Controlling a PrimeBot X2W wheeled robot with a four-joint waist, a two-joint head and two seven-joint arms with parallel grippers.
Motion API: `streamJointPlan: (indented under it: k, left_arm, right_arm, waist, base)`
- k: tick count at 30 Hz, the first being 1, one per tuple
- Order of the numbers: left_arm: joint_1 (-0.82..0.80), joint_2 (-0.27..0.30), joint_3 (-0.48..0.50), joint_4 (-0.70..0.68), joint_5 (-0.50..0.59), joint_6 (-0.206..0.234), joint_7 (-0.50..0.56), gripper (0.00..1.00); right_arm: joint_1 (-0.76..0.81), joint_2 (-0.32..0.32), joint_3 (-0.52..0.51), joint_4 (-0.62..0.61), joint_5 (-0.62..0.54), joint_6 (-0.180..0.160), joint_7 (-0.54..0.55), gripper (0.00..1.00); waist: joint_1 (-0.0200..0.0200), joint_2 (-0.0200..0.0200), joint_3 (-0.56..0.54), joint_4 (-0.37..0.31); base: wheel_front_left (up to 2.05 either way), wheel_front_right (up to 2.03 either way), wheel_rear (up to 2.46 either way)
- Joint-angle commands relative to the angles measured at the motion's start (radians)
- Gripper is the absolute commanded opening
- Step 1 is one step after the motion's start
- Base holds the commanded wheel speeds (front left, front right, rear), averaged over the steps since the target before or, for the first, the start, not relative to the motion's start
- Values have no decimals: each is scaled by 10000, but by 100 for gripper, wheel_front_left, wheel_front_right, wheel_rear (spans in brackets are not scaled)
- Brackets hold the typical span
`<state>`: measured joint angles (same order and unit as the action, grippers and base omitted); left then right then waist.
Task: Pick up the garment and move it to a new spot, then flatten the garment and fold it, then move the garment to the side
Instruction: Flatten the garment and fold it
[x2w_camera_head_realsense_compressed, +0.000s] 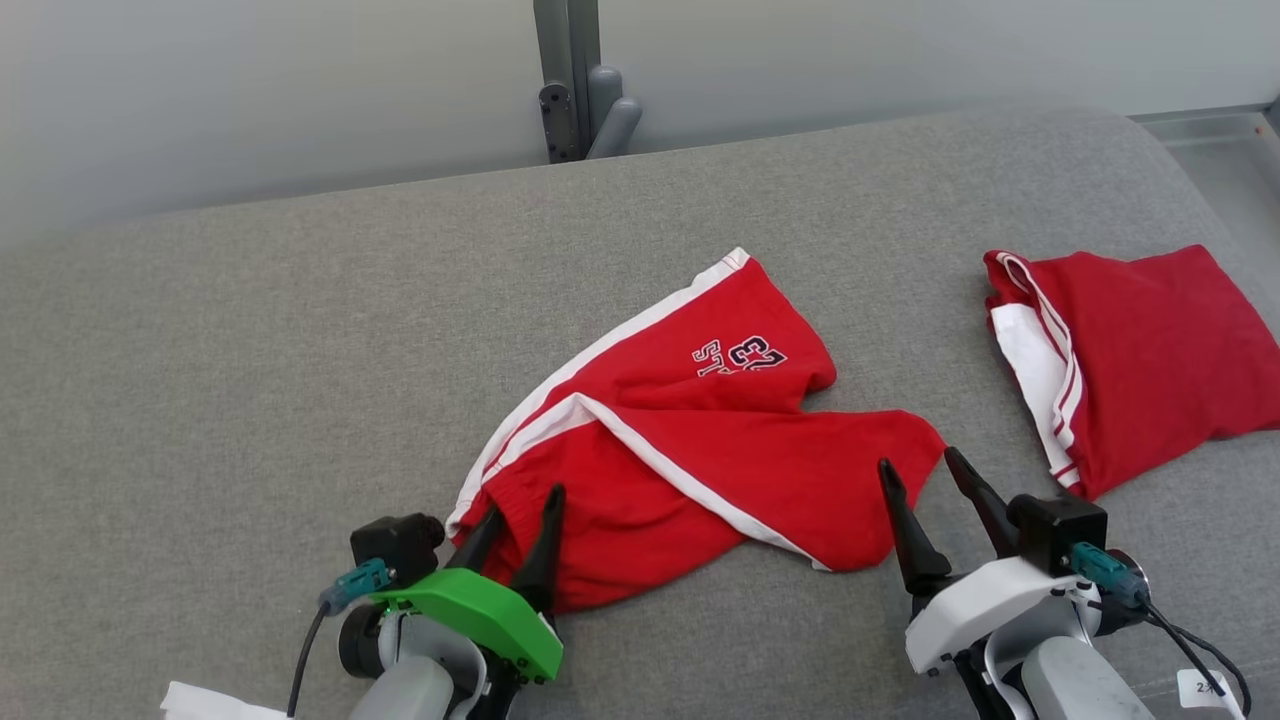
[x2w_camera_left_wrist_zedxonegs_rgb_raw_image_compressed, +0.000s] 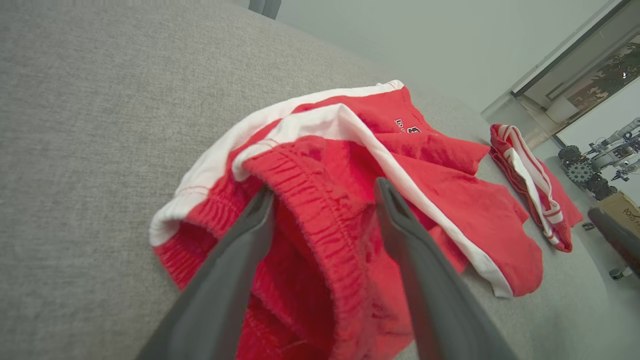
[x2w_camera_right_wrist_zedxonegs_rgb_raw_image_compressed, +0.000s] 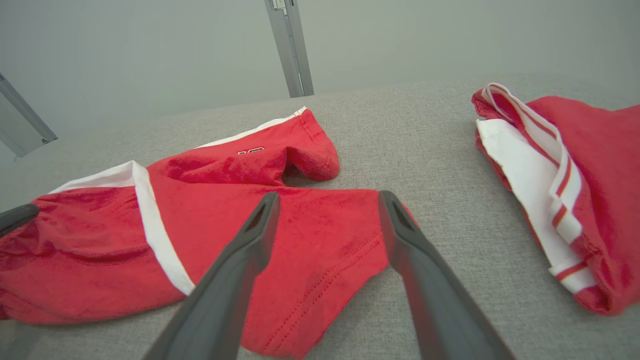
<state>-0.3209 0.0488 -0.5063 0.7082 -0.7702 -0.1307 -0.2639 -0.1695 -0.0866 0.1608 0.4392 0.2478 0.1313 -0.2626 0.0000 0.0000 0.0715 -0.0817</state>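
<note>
The red shorts (x2w_camera_head_realsense_compressed: 690, 450) are seen crumpled on the surface (x2w_camera_head_realsense_compressed: 250, 350). The waistband (x2w_camera_left_wrist_zedxonegs_rgb_raw_image_compressed: 310, 200) is straddled by the open left jaws and a leg hem (x2w_camera_right_wrist_zedxonegs_rgb_raw_image_compressed: 325, 260) is framed by the open right jaws, presumably so both ends can be gripped.

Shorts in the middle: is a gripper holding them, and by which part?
Nothing is held. The left gripper stands open astride the waistband of the shorts; the right gripper stands open at a leg hem.
</note>
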Motion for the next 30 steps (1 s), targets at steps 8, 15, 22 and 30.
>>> streamJointPlan:
  k: [8, 15, 22, 30]
  left_arm:
    - [-289, 129, 628, -232, 989, 2, 2, 0]
    - [-1439, 1088, 694, -1531, 2949, 4, 2, 0]
    - [-1481, 1818, -531, -2210, 3084, 4, 2, 0]
    - [654, 2717, -2337, -2355, 2078, 10, 2, 0]
  right_arm:
    - [-137, 22, -2, -73, 143, -13, -24, 100]
    - [-196, 82, -118, -79, 241, -13, -25, 100]
    - [30, 180, -156, 43, 350, -13, -25, 100]
    - [247, 257, -99, 58, 438, -13, -25, 100]
  waist:
    - [0, 0, 175, -73]
    - [0, 0, 239, -69]
    - [0, 0, 66, 139]
    - [0, 0, -204, 413]
  base:
    - [0, 0, 0]
    - [0, 0, 0]
    - [0, 0, 0]
    - [0, 0, 0]
